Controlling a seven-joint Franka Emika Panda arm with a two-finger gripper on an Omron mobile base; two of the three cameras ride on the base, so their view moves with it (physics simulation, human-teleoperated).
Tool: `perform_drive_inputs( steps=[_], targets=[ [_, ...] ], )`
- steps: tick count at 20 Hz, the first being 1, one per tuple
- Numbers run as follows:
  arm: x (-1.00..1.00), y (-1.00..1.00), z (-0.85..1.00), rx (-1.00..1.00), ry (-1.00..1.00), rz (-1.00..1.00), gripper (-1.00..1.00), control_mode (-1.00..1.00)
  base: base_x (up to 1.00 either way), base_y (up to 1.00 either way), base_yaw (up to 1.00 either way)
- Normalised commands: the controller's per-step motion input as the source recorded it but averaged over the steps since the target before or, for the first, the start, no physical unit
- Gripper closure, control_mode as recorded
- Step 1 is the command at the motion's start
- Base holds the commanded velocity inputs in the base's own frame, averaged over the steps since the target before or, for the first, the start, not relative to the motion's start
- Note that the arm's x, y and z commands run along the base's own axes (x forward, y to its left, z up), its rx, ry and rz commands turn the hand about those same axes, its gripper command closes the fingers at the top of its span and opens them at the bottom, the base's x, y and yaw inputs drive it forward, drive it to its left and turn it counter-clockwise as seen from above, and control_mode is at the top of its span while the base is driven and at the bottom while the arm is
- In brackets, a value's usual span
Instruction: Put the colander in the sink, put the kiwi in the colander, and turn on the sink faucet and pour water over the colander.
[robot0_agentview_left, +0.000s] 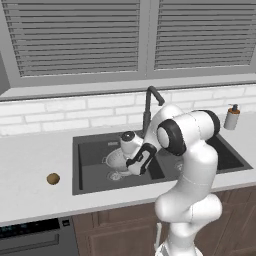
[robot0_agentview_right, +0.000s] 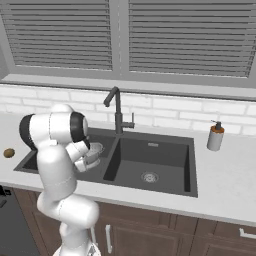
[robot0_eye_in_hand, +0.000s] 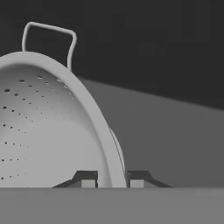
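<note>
Fingertips (robot0_eye_in_hand: 87, 179) of our gripper (robot0_eye_in_hand: 112, 180) straddle the colander (robot0_eye_in_hand: 48, 127) rim, clamped on it, and we hold the bowl low inside the left basin of the sink (robot0_agentview_left: 92, 150). Farther left, the kiwi (robot0_agentview_left: 53, 178) lies on the counter (robot0_agentview_left: 30, 160).

Robot arm reaching down into the sink

The white arm bends down into the left half of the dark sink (robot0_agentview_left: 87, 145), and its hand hides the gripper, so I cannot tell how the jaws stand. The shiny colander (robot0_agentview_left: 114, 161) sits in the sink, right under the hand. The tall dark faucet (robot0_agentview_left: 148, 107) stands behind the sink. The little brown kiwi (robot0_agentview_left: 53, 178) lies on the pale counter (robot0_agentview_left: 30, 155), left of the sink and well apart from it. A soap bottle (robot0_agentview_left: 232, 117) stands to the sink's back right.
</note>
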Motion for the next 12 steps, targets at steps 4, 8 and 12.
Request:
perform_drive_inputs(
  steps=[4, 8, 12],
  targets=[
    [0.15, 0.21, -0.50, 0.02, 0.00, 0.00, 1.00, -1.00, 0.00, 0.00, 0.00],
    [0.31, 0.29, -0.43, 0.02, -0.06, 0.00, 1.00, -1.00, 0.00, 0.00, 0.00],
    [0.40, 0.17, -0.48, 0.00, -0.08, -0.01, 1.00, -1.00, 0.00, 0.00, 0.00]
  ],
)
